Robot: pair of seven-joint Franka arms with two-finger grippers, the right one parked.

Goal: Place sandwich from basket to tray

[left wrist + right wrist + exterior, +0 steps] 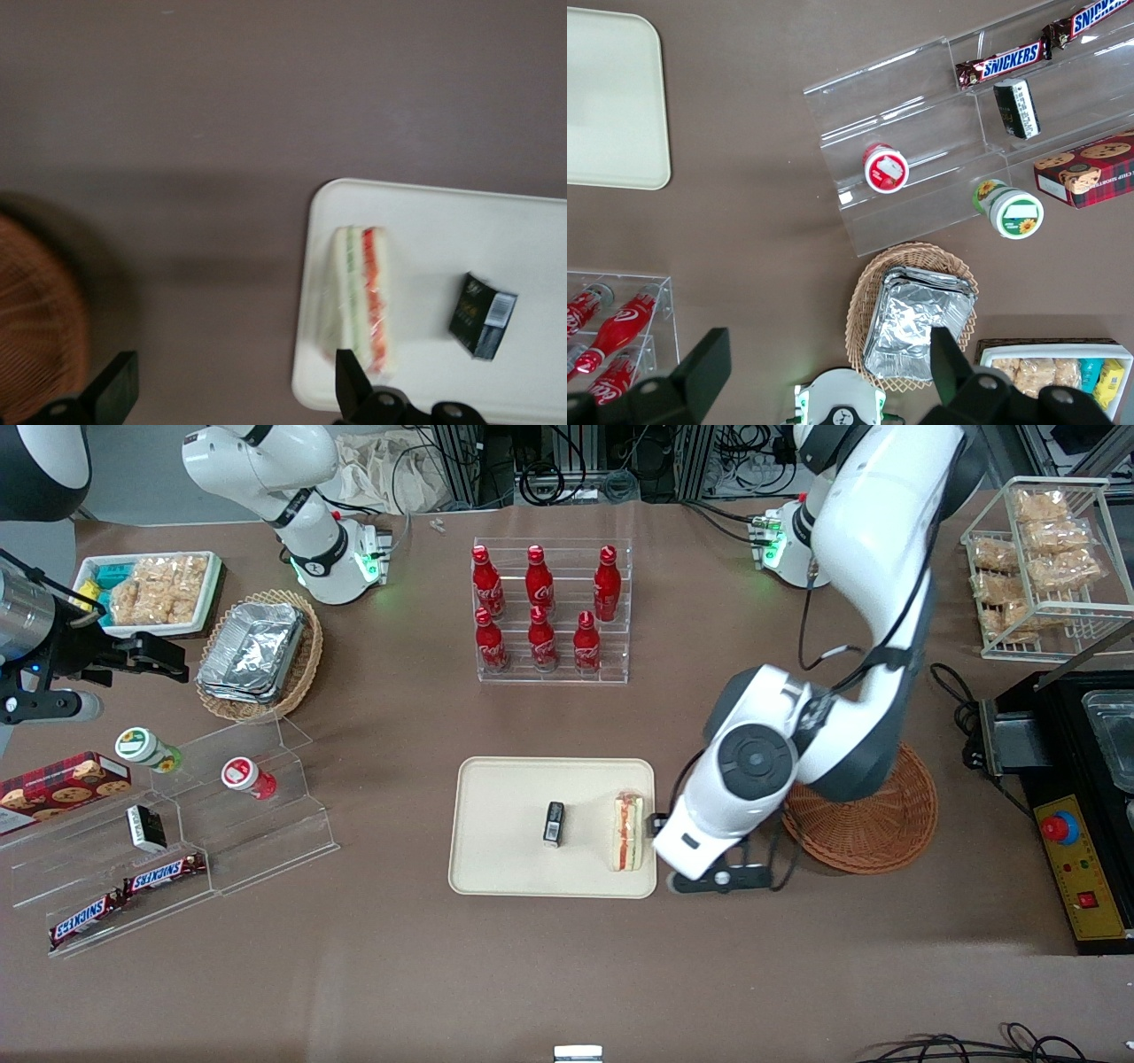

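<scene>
The sandwich (628, 833) (359, 297) lies on the cream tray (505, 841) (443, 230), along the tray's edge toward the working arm, with its red and white filling showing. The reddish-brown basket (859, 824) (35, 328) stands beside the tray, partly under the arm, and what shows of it holds nothing. My gripper (700, 850) (235, 390) hangs open above the bare table between tray and basket. One fingertip (354, 381) overlaps the sandwich's end and holds nothing.
A small black packet (554, 823) (481, 315) lies mid-tray. A rack of red cola bottles (549, 611) stands farther from the camera. An acrylic stand with snacks (177, 824) and a tan basket of foil trays (257, 655) sit toward the parked arm's end. A black machine (1072, 779) sits beside the basket.
</scene>
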